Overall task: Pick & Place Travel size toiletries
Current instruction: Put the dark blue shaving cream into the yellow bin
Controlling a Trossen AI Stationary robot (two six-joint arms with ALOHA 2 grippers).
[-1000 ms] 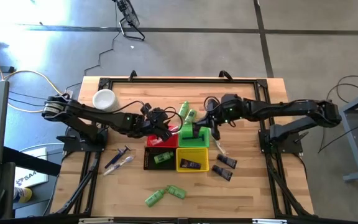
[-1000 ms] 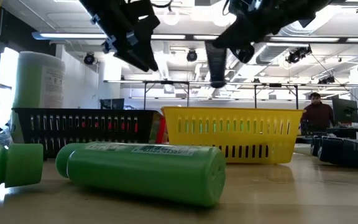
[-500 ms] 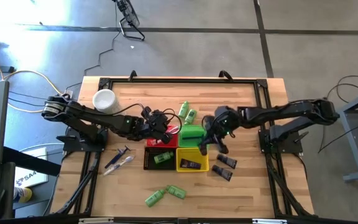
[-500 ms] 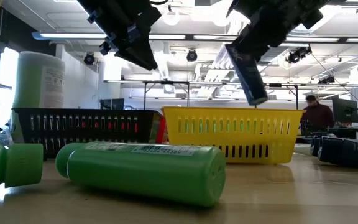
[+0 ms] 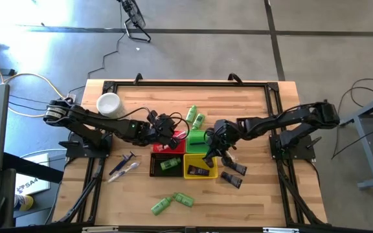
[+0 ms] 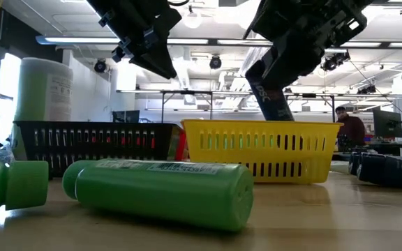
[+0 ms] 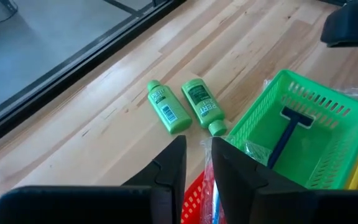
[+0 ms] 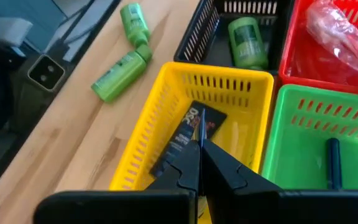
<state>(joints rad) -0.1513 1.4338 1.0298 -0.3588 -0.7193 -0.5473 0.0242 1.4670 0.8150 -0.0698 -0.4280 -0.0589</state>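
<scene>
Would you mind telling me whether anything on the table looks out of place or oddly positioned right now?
Several toiletries lie loose outside the baskets: two green bottles on their sides behind the green basket, two more green bottles near the front edge, and dark tubes beside the yellow basket. Nothing looks spilled or damaged.

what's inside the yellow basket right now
One dark tube lies flat in the yellow basket. The right gripper, shut on a second dark tube, hangs above it and covers part of the basket floor.
</scene>
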